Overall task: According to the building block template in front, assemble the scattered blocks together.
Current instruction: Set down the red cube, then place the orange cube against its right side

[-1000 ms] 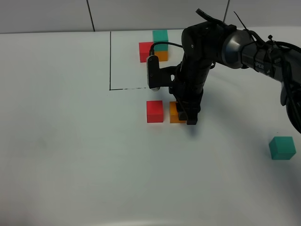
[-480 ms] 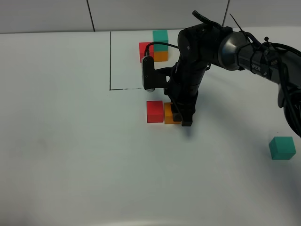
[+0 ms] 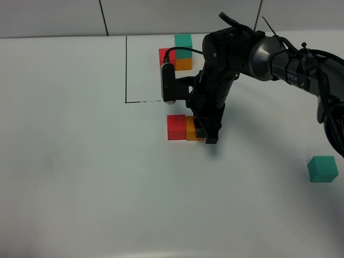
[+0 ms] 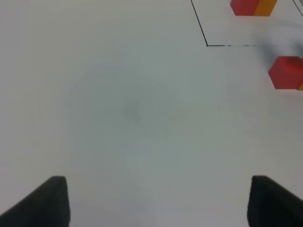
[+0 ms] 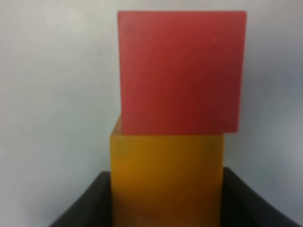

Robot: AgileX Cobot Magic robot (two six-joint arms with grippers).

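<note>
I am clamping my right gripper on the orange cube, which is touching the red cube at its 9 o'clock. The teal cube is sitting well apart at the pair's 4 o'clock, and the building block template is standing at their 12 o'clock, beyond the black line. My left gripper is hovering over the bare white table, its fingers spread apart.

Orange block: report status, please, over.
Right claw shut on orange block, touching red block. Left claw open, empty. Teal block apart, far right. Nothing in the way.
</note>
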